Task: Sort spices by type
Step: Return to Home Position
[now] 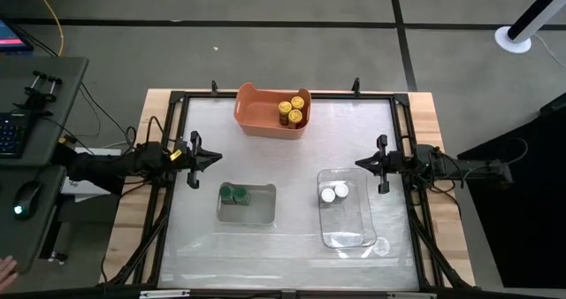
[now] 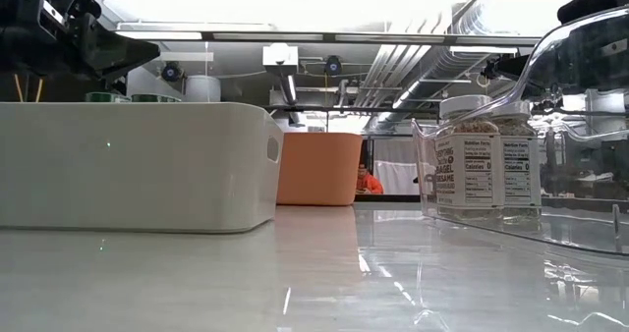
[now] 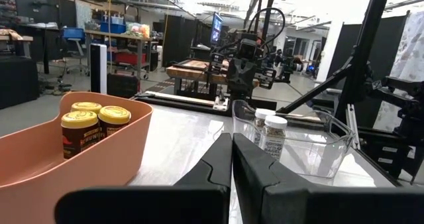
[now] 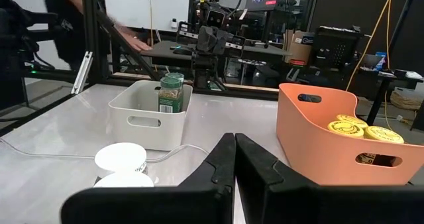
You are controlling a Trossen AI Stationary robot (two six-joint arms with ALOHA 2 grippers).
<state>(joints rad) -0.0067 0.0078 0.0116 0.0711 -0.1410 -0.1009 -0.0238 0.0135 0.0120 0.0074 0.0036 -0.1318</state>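
The spices stand in three containers. Yellow-capped jars (image 1: 294, 110) (image 3: 96, 123) sit in the right end of an orange bin (image 1: 265, 113) at the far middle. Green-capped jars (image 1: 234, 193) (image 4: 171, 91) stand in a white tray (image 1: 252, 206). Two white-capped jars (image 1: 334, 193) (image 3: 268, 130) stand in the far end of a clear tray (image 1: 349, 224). My left gripper (image 1: 216, 160) (image 3: 232, 148) hovers shut at the table's left, pointing level toward the middle. My right gripper (image 1: 359, 164) (image 4: 234, 144) hovers shut at the right, facing it.
A black frame (image 1: 177, 100) borders the glossy white table top. A desk with a keyboard and mouse (image 1: 26, 197) stands left of the table, and a person's hand (image 1: 7, 268) shows at its near corner. Bare table lies between the two grippers.
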